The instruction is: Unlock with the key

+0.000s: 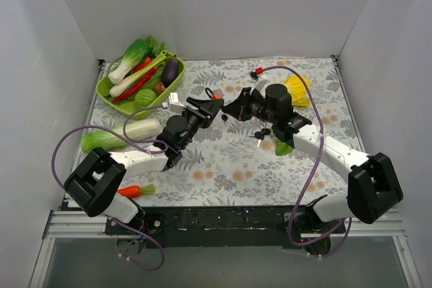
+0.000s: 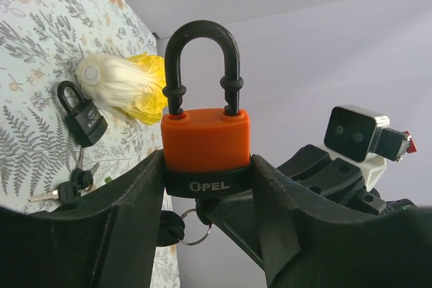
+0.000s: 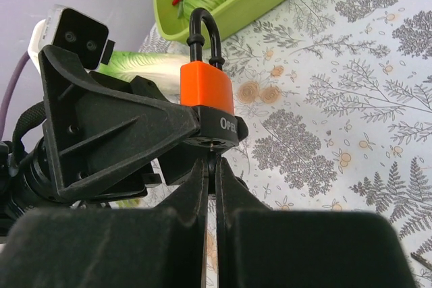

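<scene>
The left end effector [image 2: 206, 190] pinched the orange padlock [image 2: 206, 143] by its sides, held up over the middle of the worktop [image 1: 229, 166] with the shackle seated. The right end effector [image 3: 210, 173] was pressed together beneath the lock, apparently on the key [image 3: 211, 158] at the keyhole, though its blade was hidden. Insertion seemed the step in hand. Next would be a wrist twist with the lock held rigid.

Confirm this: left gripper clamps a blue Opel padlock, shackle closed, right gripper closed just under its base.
Wrong colour. The left wrist view shows the Opel padlock is orange, not blue. The rest stands: left gripper clamps it, shackle closed, right gripper closed just under its base.
</scene>
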Action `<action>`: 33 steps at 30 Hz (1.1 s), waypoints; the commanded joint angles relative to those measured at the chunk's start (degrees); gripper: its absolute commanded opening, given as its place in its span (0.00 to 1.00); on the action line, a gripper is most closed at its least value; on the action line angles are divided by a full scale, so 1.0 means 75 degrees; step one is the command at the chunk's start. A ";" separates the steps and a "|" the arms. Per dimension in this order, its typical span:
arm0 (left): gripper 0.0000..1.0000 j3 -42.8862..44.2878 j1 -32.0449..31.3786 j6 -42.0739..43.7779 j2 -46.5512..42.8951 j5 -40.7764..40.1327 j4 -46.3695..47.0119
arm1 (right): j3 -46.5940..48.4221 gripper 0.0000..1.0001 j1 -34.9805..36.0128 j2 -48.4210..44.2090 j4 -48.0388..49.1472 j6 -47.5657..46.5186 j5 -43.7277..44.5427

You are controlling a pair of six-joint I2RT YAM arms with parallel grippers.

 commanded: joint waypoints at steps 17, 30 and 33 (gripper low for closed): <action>0.00 0.0990 -0.0137 0.0614 -0.0704 0.3018 -0.3150 | -0.0024 0.23 -0.0156 -0.0756 0.1771 -0.0805 0.0361; 0.00 0.1669 0.1715 0.3109 -0.0480 0.5091 -0.4322 | -0.1209 0.69 -0.0144 -0.2490 0.0025 -0.1391 0.0266; 0.00 0.1681 0.1891 0.4233 -0.0726 0.5617 -0.4626 | -0.0999 0.74 -0.0483 -0.2550 0.0071 -0.1566 -0.1090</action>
